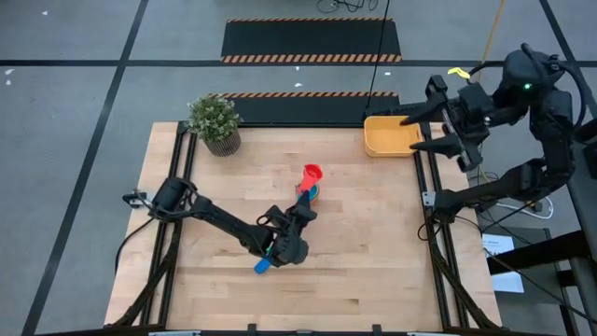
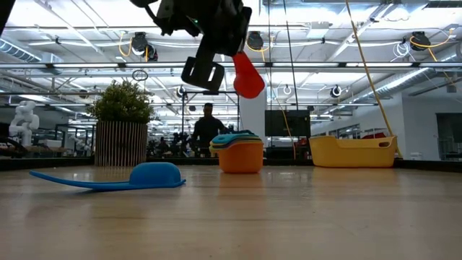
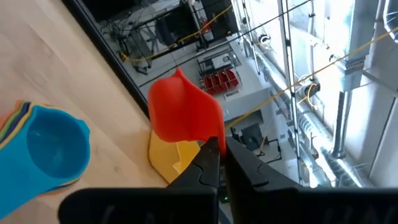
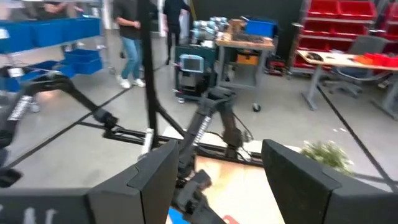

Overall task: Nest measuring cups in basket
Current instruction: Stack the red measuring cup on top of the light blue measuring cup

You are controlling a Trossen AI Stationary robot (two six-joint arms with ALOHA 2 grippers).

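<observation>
Low view, near to far:

- Blue cup (image 2: 151, 175) lies lower left of frame, bowl down on the wooden table (image 2: 289, 217), handle flat and pointing left. Looks light, rigid plastic and probably slick. A grip on the handle would need to get under it or tip the cup first; the dome of the bowl likely slips out of a pinch.
- Left gripper (image 2: 232, 58) hangs in the upper middle, above the table, jaws pressed together on the short handle of the red cup (image 2: 247, 76). Bowl hangs clear and tilted. Handle pinch looks like the right hold: thin, flat, stiff, and it leaves the bowl free to drop into another.
- Behind it, centre of frame: stack of nested cups (image 2: 239, 153), orange outermost, teal and other rims showing above. Left wrist view shows a blue bowl (image 3: 56, 146) open on top. The stack probably tips if nudged off-axis.
- Basket (image 2: 353, 152) sits at centre right, far edge of the table; no cups visible in it.
- Right gripper (image 1: 437, 131) waits beside the basket in the upper right of the high view, jaws spread, holding nothing.
</observation>
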